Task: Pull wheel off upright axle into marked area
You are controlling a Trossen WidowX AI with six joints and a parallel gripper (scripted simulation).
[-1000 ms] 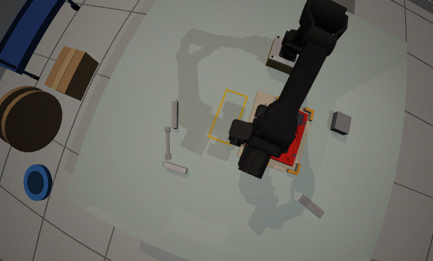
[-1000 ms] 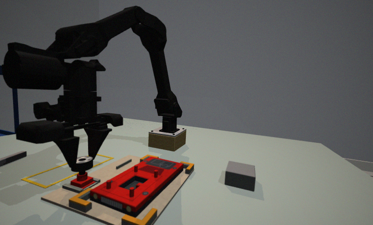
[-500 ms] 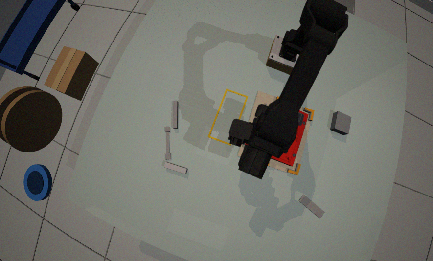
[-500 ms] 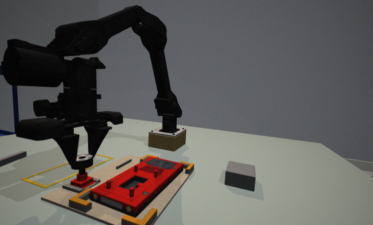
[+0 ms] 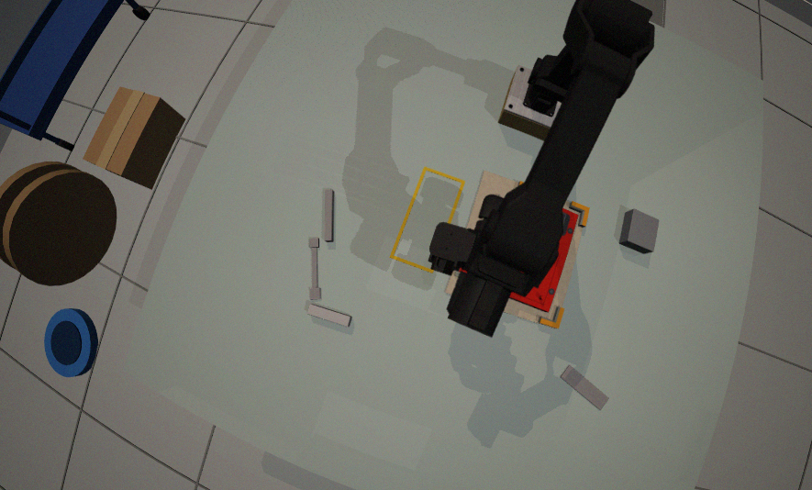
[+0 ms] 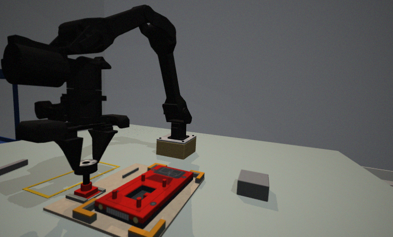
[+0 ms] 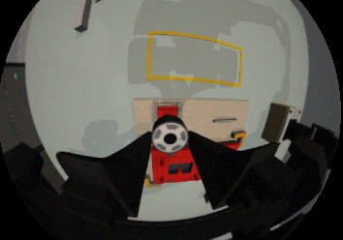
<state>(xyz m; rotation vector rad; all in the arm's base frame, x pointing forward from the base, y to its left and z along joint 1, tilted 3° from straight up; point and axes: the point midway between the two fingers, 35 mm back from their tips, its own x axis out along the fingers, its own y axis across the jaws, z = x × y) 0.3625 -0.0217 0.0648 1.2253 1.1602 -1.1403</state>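
The wheel [image 6: 85,171] [image 7: 170,127] has a black tread and a pale hub with a dark centre hole. My gripper [image 6: 86,167] [image 7: 170,135] is shut on it from both sides and holds it level. The black upright axle [image 6: 86,179] shows below the wheel, rising from a red base [image 6: 85,192] [image 7: 168,110]. No axle tip stands above the hub; whether the tip is still inside the hole I cannot tell. The marked area is a yellow outline [image 5: 445,174] [image 6: 35,193] [image 7: 148,55] beside the board. The arm hides wheel and axle in the top view.
The wooden board [image 5: 487,183] [image 6: 54,207] carries the axle base and a red car body [image 5: 539,298] [image 6: 168,188] with short pegs, between orange corner brackets. A grey block [image 5: 638,229] [image 6: 252,185] stands beyond the car. Several grey bars lie around the table, one bar [image 5: 328,215] left of the outline.
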